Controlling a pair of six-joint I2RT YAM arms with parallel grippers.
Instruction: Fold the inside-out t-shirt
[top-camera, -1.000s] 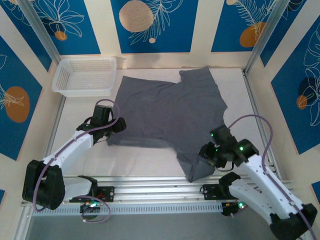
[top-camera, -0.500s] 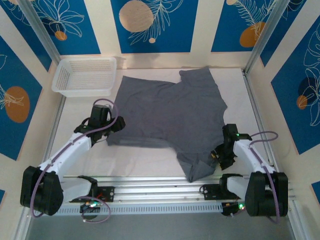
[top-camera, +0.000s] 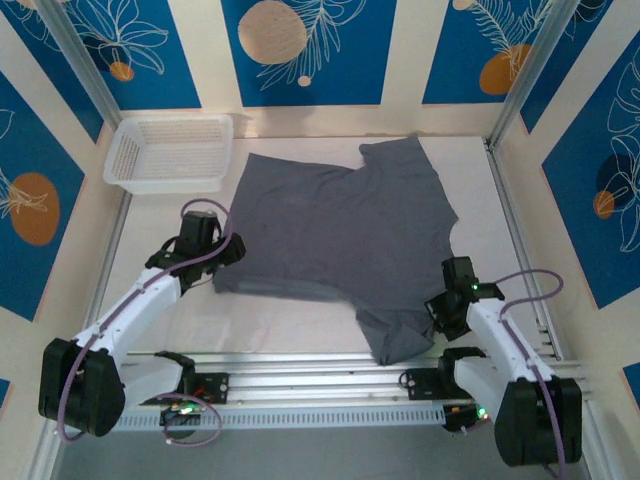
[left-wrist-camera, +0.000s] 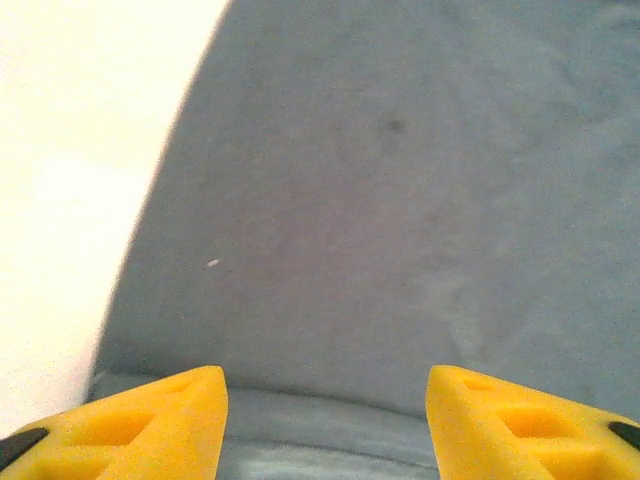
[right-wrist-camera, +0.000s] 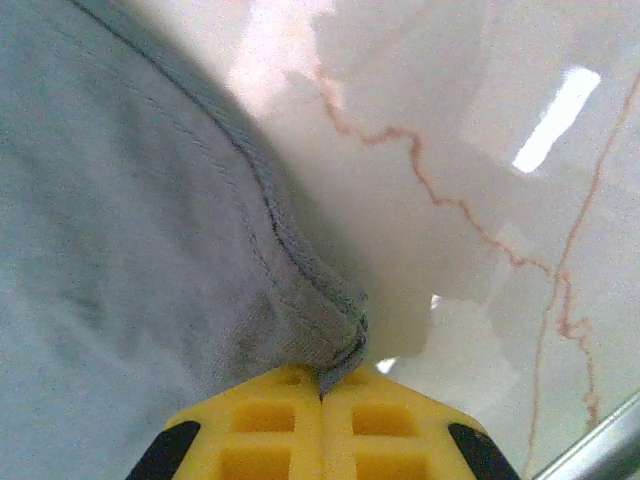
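The right pincer (right-wrist-camera: 322, 388) is closed. Its two yellow fingers (right-wrist-camera: 250, 430) press together, with a small bunched fold of the stitched hem (right-wrist-camera: 296, 262) nipped in the line between them. It is holding the inside-out t-shirt (top-camera: 340, 225) by that edge. Just past the hem, the bare bench (right-wrist-camera: 480, 200) is pale, with thin reddish veins and patches of glare.

From above, this pincer sits at the near right edge of the shirt. Beside it, a narrow flap of cloth runs down toward the near edge of the bench.

The left pincer (left-wrist-camera: 325, 405) stands at a middling width. Its yellow tips are clearly apart and nothing is gripped between them. Grey fabric lies under the gap, with a folded edge running across just ahead of the tips. Whether the tips touch the cloth cannot be told. From above, it is at the near left corner of the shirt.

The shirt itself lies spread out and mostly flat across the middle and far right of the bench. One sleeve points toward the far right corner. A white mesh basket (top-camera: 170, 150) sits in the far left corner, just beside the shirt's far left corner.
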